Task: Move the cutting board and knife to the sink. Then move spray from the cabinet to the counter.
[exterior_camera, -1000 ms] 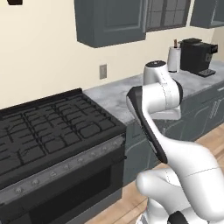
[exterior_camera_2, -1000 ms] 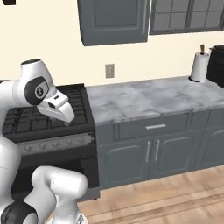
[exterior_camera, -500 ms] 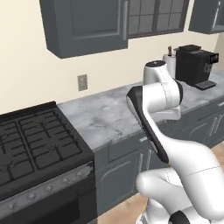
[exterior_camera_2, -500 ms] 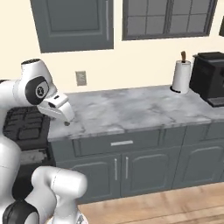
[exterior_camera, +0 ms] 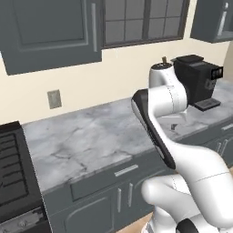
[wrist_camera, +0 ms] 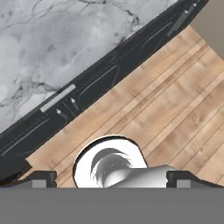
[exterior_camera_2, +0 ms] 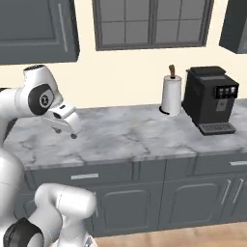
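Marble-veined grey-white counter (exterior_camera: 91,141) runs across the middle of the left base view and across the centre of the right base view (exterior_camera_2: 135,132), its slab pale with thin dark cracks. In the hand view it fills the upper left (wrist_camera: 65,48), with the dark grey base cabinets (wrist_camera: 92,94) a diagonal band below it and the light wooden plank floor (wrist_camera: 175,109) at the right. Dark slate-grey wall cabinet (exterior_camera: 50,32) sits in the upper left of the left base view, cut off by the top and left edges; its flat doors are shut, so whatever is inside is hidden. Another corner of it shows at the upper left of the right base view (exterior_camera_2: 36,29). A black stove (exterior_camera: 13,177) is cropped at the lower left of the left base view. A boxy black coffee machine (exterior_camera_2: 211,101) stands at the right of the right base view, just beside a white upright paper-towel roll (exterior_camera_2: 171,95); in the left base view the arm covers most of that roll. The two-finger gripper (exterior_camera_2: 65,132) hangs at the left of the right base view, above the counter's front part, released, its jaws wide apart with nothing between them; its small tips are hard to make out there. A pale wall outlet (exterior_camera: 54,98) sits at mid-left
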